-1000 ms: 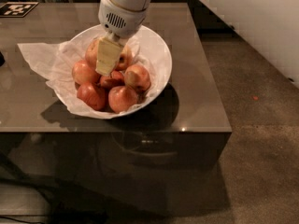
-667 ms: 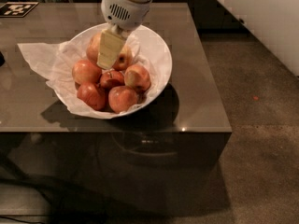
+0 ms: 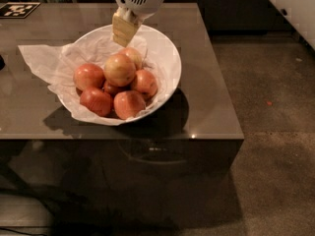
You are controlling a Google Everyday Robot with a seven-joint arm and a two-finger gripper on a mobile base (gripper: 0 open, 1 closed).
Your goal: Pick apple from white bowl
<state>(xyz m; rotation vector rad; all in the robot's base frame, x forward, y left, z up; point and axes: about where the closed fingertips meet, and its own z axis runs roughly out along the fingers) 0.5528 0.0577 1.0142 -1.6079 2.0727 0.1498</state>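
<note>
The white bowl [image 3: 167, 58] stands on the grey table, lined with crumpled white tissue paper [image 3: 47, 63]. It holds a pile of several apples. The apple [image 3: 119, 69], pale yellow-green with an orange blush, lies on top of the pile near the middle. Redder apples [image 3: 96, 101] lie around it. My gripper [image 3: 123, 37] hangs from the top edge over the bowl's far side, just above and behind the apple, not touching it. Nothing shows in the gripper.
The grey table [image 3: 206, 107] ends at a front edge just below the bowl and at a right edge, with dark floor [image 3: 275, 132] beyond. A black-and-white marker tag [image 3: 17, 9] lies at the table's far left corner.
My gripper has risen up and back out of the pile of apples. The apple it covered now shows on top of the pile. The bowl has not moved.
</note>
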